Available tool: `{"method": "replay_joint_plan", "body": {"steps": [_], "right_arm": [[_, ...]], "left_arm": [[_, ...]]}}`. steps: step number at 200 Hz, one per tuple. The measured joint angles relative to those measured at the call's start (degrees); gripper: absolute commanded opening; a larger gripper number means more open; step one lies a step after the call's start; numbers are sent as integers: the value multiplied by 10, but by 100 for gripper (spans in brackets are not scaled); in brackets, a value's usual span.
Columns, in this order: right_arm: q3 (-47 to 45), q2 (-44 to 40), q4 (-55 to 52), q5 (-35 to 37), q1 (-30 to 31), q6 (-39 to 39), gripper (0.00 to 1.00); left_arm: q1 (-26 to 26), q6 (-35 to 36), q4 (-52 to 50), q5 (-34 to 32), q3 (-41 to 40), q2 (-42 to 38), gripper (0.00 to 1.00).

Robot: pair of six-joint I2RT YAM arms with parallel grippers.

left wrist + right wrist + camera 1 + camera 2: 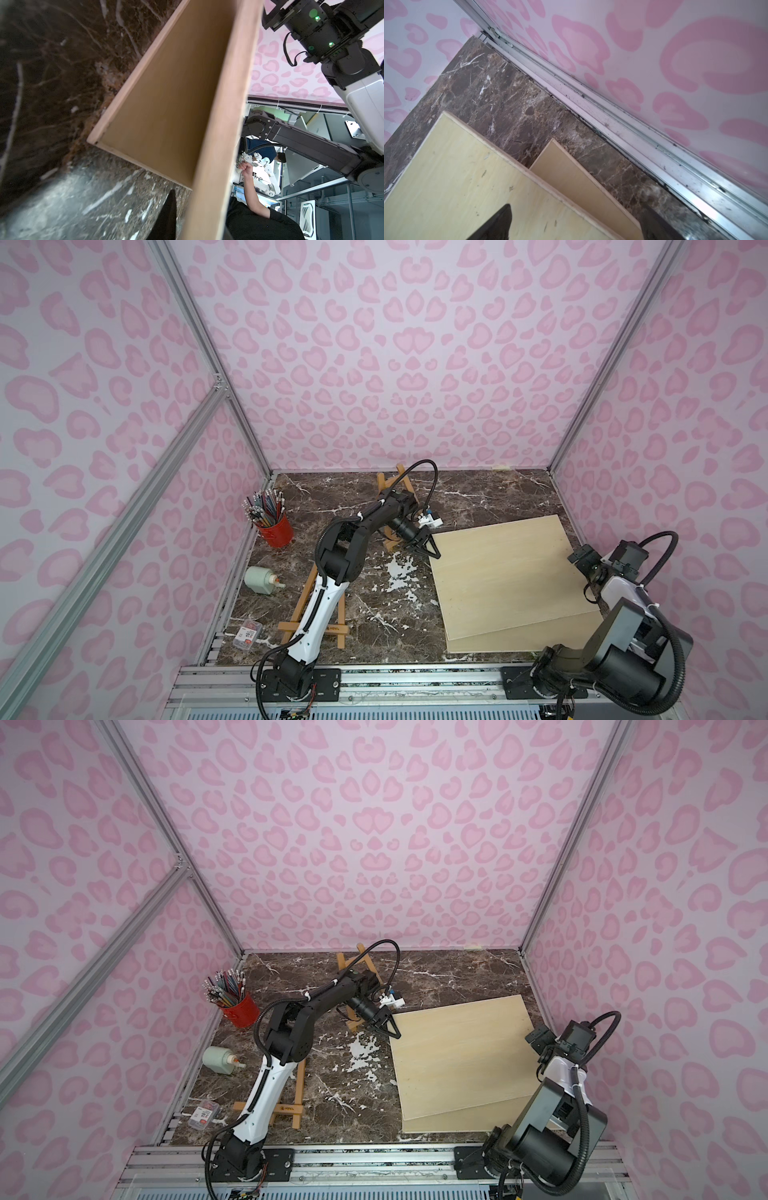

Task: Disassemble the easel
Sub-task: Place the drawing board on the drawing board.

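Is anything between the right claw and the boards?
Nothing visible. The open right gripper hangs over the edge of the top board, where the lower board shows. The left gripper pinches the top board's corner.

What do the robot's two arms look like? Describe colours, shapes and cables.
The left arm and right arm each have black joints and a white link. A black ribbed cable loops past each wrist. The left claw is black and pointed.

At the right of the table (374,635), the upper board (507,572) rests askew over the lower board (519,639). The rear easel frame (395,485) sits behind and to the left of them, and the front easel frame (337,629) lies at the front left. Along the left edge, back to front, come the pencil cup (274,529), the bottle (259,580) on its side and the small packet (248,633).
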Motion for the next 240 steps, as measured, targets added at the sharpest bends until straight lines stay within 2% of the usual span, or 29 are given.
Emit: {"method": "replay_joint_plan", "body": {"steps": [30, 102, 170, 213, 240], "right_arm": [[6, 36, 11, -42, -19, -18, 96], [11, 81, 42, -123, -10, -58, 92], [-17, 3, 32, -113, 34, -81, 92], [-38, -65, -44, -137, 61, -65, 95], [-17, -70, -85, -144, 76, -55, 95]], "left_arm": [[0, 4, -7, 0, 10, 5, 2], [0, 9, -41, -3, 53, 27, 2], [-2, 19, -74, -13, 88, 37, 2], [-8, 19, -82, -10, 113, 54, 2], [-17, 19, -84, -3, 133, 69, 9]]}}
